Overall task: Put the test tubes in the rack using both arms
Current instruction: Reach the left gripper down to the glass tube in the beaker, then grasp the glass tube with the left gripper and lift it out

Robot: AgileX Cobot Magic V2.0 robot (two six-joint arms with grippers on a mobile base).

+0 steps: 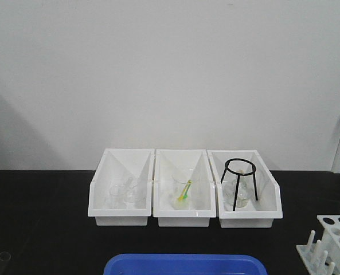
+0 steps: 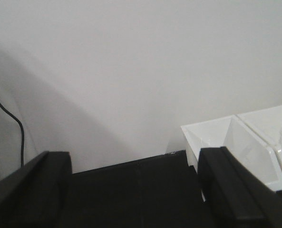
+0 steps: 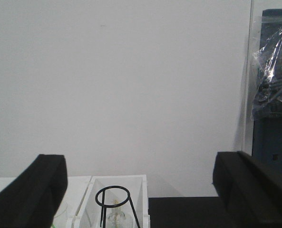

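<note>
Left hand and right hand spread open, empty; rack partly cropped at the near-right corner of the tabletop, so a poorly aligned tube could strike its top plate.

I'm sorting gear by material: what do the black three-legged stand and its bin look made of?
The stand looks like matte black metal wire: thin rigid ring and legs. The bin looks like glossy white moulded plastic: smooth thin walls, soft sheen. Neither is certain.

Three white bins, one blue tray, one rack, one black tripod, one green-yellow stick, at least three clear vessels
</note>
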